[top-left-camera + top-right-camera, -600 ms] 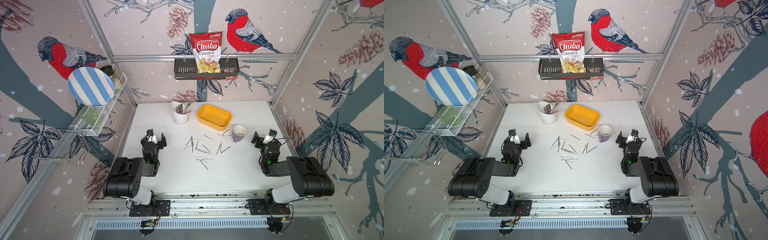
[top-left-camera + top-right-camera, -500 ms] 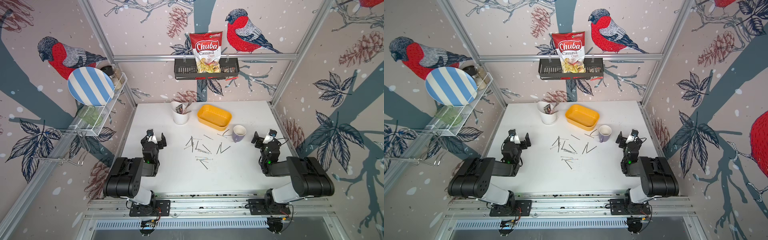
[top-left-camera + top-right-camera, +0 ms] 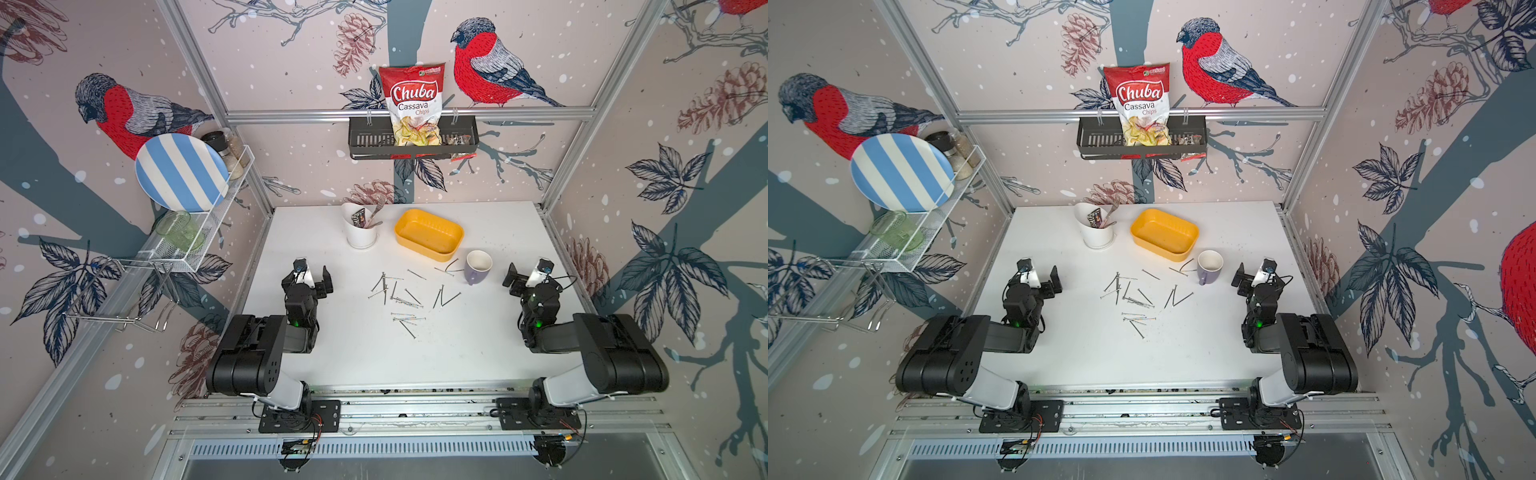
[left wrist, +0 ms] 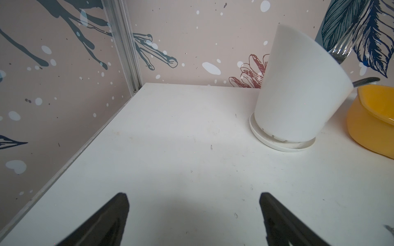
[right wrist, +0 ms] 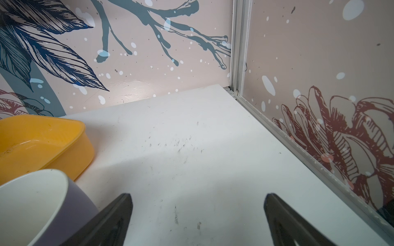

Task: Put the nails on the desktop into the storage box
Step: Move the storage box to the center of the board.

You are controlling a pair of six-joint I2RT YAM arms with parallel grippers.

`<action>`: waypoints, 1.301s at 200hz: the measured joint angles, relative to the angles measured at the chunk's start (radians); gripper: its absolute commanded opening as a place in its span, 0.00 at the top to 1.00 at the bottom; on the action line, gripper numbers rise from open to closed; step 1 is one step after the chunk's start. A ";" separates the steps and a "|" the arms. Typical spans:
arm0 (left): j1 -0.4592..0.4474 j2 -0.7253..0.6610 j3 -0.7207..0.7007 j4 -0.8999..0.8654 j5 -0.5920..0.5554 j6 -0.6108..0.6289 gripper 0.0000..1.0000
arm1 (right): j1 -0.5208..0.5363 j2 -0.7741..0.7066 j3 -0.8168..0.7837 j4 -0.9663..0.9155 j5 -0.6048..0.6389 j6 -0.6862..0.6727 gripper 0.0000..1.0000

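Right, nothing is in hand: my left end effector stands wide and empty over bare worktop near my left edge, and my right end effector is just as wide and empty on the opposite side, close beside the lilac mug; each wrist view shows two dark fingertips well apart with only white surface between them. The nails all lie flat on the worktop in a loose scatter between my two arms, several crossing one another; a small bundle lies nearly parallel at the near side of the scatter, and a couple rest between the mug and the yellow storage tub. The tub sits toward the back, beside the white cutlery cup that holds forks, and it looks empty; so I judge the task not yet begun. I expect each nail to be light, stiff and slick, thin enough to roll or skate away on this hard surface; I would bring the fingertips down until they touch the worktop and pinch across the shank near its middle, jaws square to its length, so it hangs level rather than pivoting. A lone outlier seems the safest first pick, since crossed ones may drag neighbours; the tub looks light too, so I would release low over its middle and not nudge its wall.
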 measured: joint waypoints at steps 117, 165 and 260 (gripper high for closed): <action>0.000 0.000 0.000 0.000 0.000 0.000 0.03 | -0.019 -0.002 0.000 -0.002 -0.010 0.001 0.00; 0.000 0.000 0.000 0.000 0.000 0.000 0.03 | -0.025 -0.009 0.000 -0.006 -0.031 0.004 0.00; 0.000 -0.067 0.101 -0.144 -0.026 -0.009 0.04 | -0.022 -0.140 0.106 -0.207 0.049 0.054 0.00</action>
